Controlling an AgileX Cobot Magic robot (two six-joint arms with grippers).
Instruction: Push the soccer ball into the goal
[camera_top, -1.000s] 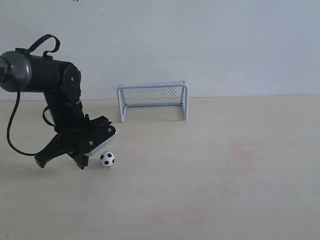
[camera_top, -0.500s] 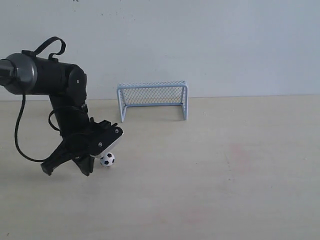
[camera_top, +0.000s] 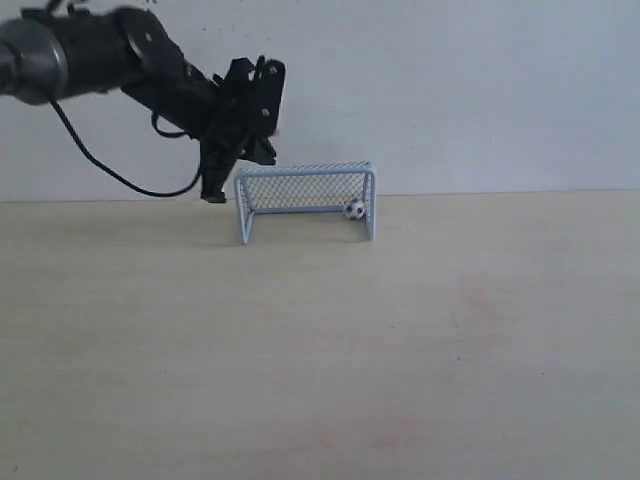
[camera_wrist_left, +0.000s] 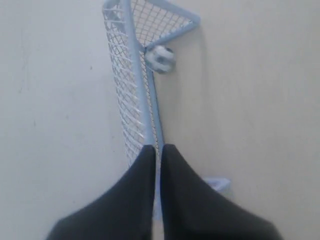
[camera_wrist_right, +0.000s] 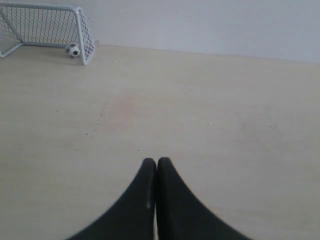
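Inside goal, by its 3 o'clock post: soccer ball. Long axis 9–3, mouth to 6. Over 9 o'clock post: left gripper, jaws narrow, holding nothing; right gripper pinched closed.
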